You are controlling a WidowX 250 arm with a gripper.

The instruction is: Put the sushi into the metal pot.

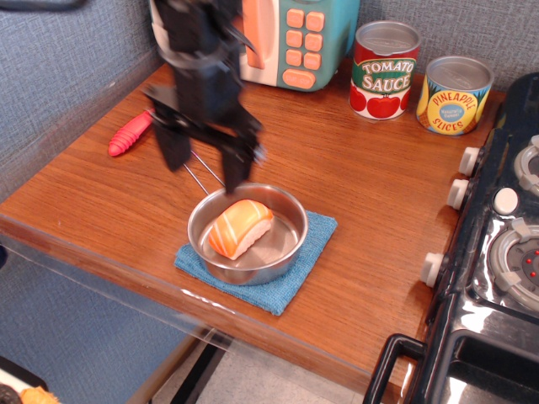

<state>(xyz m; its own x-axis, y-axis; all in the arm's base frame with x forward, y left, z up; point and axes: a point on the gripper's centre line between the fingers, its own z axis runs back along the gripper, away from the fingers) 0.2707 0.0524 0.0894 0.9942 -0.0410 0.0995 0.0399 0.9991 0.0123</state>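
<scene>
tomato sauce tin (385, 70) & pineapple tin (454, 94) at 1 o'clock, blue cloth (290, 282) centre, red-handled spoon (128, 134) 10 o'clock, stove (497, 252) 3 o'clock.

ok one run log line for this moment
sushi: in metal pot | gripper: open, empty, raised left of pot | pot: on blue cloth

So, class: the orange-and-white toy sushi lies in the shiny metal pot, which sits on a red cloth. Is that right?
Not quite: in the observation.image view the cloth under the shiny metal pot is blue, not red. The orange-and-white toy sushi does lie in it.
</scene>
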